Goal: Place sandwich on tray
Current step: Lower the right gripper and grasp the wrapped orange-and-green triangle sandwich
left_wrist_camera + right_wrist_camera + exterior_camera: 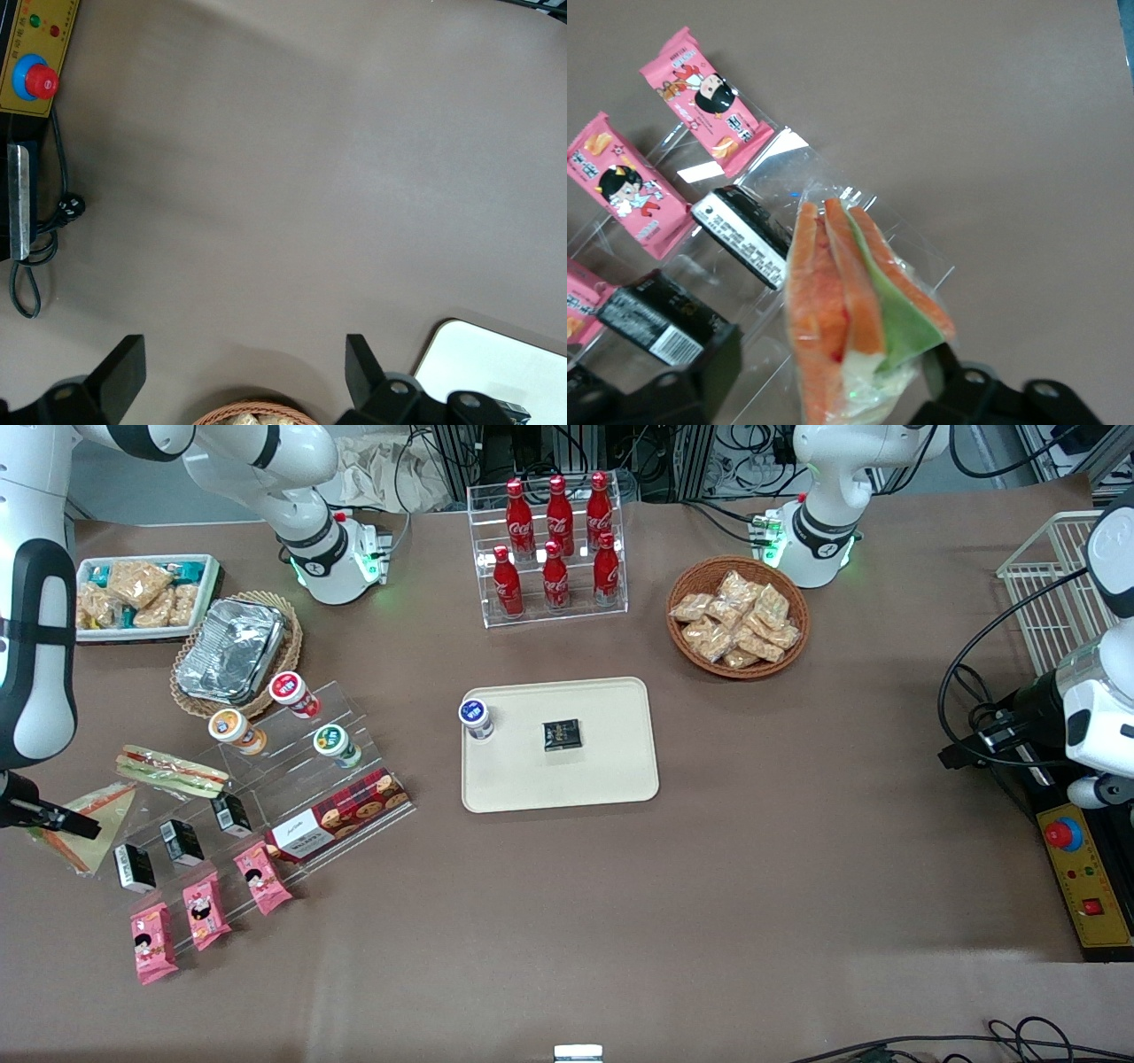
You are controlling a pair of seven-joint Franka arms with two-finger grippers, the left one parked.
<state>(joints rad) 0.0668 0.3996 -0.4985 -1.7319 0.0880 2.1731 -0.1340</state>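
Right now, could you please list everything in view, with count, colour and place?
sandwich: 1, orange-green wedge, in the claw
tray: 1, cream, table centre
cup: 1, blue-lidded, on tray
packet: 1, black, on tray
cola bottles: 6, red, clear rack
snack basket: 1, wicker, toward parked arm
long sandwich: 1, acrylic stand
pink packets: 3, stand's lowest step
foil container: 1, silver
claw: 1, black, closed on sandwich

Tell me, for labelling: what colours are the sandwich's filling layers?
Orange, red and green on the sandwich, between the gripper fingers; right wrist view shows it best.
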